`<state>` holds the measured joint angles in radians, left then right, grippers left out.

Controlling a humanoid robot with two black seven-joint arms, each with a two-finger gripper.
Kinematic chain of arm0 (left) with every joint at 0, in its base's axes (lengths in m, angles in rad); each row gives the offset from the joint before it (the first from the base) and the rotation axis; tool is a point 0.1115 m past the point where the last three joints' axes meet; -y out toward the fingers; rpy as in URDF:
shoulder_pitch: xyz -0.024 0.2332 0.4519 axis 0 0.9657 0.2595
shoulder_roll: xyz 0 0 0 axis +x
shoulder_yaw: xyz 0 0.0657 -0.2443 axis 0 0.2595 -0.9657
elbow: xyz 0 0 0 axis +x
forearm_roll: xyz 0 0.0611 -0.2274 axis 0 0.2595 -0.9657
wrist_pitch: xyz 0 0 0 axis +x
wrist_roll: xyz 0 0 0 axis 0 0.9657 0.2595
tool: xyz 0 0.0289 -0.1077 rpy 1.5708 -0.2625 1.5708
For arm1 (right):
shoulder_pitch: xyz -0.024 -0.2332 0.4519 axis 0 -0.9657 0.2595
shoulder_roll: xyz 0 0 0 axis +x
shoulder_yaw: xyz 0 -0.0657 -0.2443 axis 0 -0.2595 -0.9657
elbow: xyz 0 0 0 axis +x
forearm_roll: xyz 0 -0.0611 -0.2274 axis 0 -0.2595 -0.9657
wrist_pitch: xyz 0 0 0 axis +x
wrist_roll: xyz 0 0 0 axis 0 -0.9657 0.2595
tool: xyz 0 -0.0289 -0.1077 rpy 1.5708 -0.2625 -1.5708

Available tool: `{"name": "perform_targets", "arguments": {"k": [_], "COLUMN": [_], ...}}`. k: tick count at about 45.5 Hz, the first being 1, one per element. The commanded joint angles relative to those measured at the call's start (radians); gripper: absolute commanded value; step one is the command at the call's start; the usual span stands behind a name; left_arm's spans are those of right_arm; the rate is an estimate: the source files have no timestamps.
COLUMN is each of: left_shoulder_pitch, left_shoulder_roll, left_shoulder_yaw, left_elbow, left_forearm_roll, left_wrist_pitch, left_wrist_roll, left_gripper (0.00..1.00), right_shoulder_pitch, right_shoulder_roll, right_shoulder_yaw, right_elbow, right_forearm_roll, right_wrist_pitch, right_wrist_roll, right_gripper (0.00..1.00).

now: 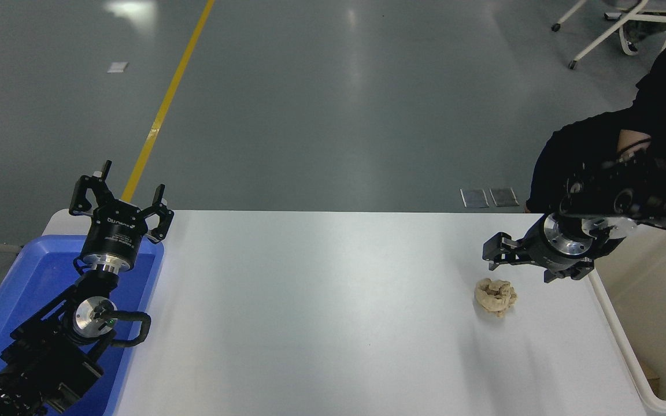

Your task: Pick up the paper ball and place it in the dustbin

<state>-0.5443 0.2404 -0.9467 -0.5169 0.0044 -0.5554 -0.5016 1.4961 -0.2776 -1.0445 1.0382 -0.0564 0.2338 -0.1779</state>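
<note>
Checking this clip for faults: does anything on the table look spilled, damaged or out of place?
Nothing stands out. The paper ball lies loose on the table, beside the dustbin, with the right gripper open just above it.
</note>
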Motion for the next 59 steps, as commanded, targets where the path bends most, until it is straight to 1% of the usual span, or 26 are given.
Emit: {"name": "perform_targets", "arguments": {"k": [1,8,30,40,45,46,47,48,50,51,53,54,55,57,58,59], "left_shoulder_pitch": [0.000,0.001,0.000,0.000,0.000,0.000,0.000,0.000,0.000,0.000,0.000,0.001,0.000,0.000,0.000,0.000], "left_shoulder_roll": [0.000,-0.001,-0.001,0.000,-0.001,0.000,0.000,-0.001,-0.001,0.000,0.000,0.000,0.000,0.000,0.000,0.000], "left_shoulder_yaw": [0.000,0.000,-0.001,0.000,-0.001,0.000,-0.001,0.000,0.000,0.000,0.000,0.000,0.000,-0.001,0.000,0.000], "left_elbow": [0.000,0.000,0.000,0.000,0.000,0.000,0.000,0.000,0.000,0.000,0.000,-0.002,0.000,0.000,0.000,0.000], "left_forearm_roll": [0.000,0.000,0.000,0.000,0.000,0.000,0.000,0.000,0.000,0.000,0.000,0.000,0.000,0.000,0.000,0.000], "left_wrist_pitch": [0.000,0.002,0.000,0.000,0.000,0.000,0.000,0.000,0.000,0.000,0.000,0.000,0.000,0.000,0.000,0.000], "left_wrist_roll": [0.000,0.000,0.000,0.000,0.000,0.000,0.000,0.000,0.000,0.000,0.000,0.000,0.000,0.000,0.000,0.000], "left_gripper": [0.98,0.98,0.98,0.98,0.98,0.98,0.98,0.98,0.98,0.98,0.98,0.98,0.98,0.98,0.98,0.98], "right_shoulder_pitch": [-0.115,-0.160,-0.283,-0.353,-0.363,-0.363,-0.363,-0.363,-0.361,-0.361,-0.356,-0.355,-0.352,-0.349,-0.347,-0.346], "right_shoulder_roll": [0.029,0.037,0.074,0.083,0.083,0.083,0.083,0.083,0.084,0.086,0.090,0.090,0.092,0.090,0.090,0.090], "right_shoulder_yaw": [0.017,0.041,0.126,0.158,0.164,0.164,0.164,0.164,0.162,0.159,0.152,0.150,0.147,0.144,0.144,0.144], "right_elbow": [-0.043,-0.075,-0.175,-0.218,-0.218,-0.216,-0.214,-0.213,-0.208,-0.207,-0.202,-0.202,-0.202,-0.202,-0.202,-0.202], "right_forearm_roll": [0.006,0.012,0.012,0.012,0.010,0.010,0.009,0.004,-0.005,-0.005,-0.005,-0.005,-0.005,-0.005,-0.005,-0.005], "right_wrist_pitch": [-0.177,-0.228,-0.280,-0.346,-0.370,-0.378,-0.386,-0.392,-0.404,-0.407,-0.407,-0.407,-0.407,-0.407,-0.407,-0.406], "right_wrist_roll": [0.000,0.000,0.000,0.002,0.005,0.006,0.008,0.008,0.008,0.008,0.008,0.008,0.008,0.008,0.008,0.008], "right_gripper": [1.00,1.00,1.00,1.00,0.97,0.95,0.91,0.85,0.68,0.58,0.33,0.22,0.14,0.02,0.00,0.00]}}
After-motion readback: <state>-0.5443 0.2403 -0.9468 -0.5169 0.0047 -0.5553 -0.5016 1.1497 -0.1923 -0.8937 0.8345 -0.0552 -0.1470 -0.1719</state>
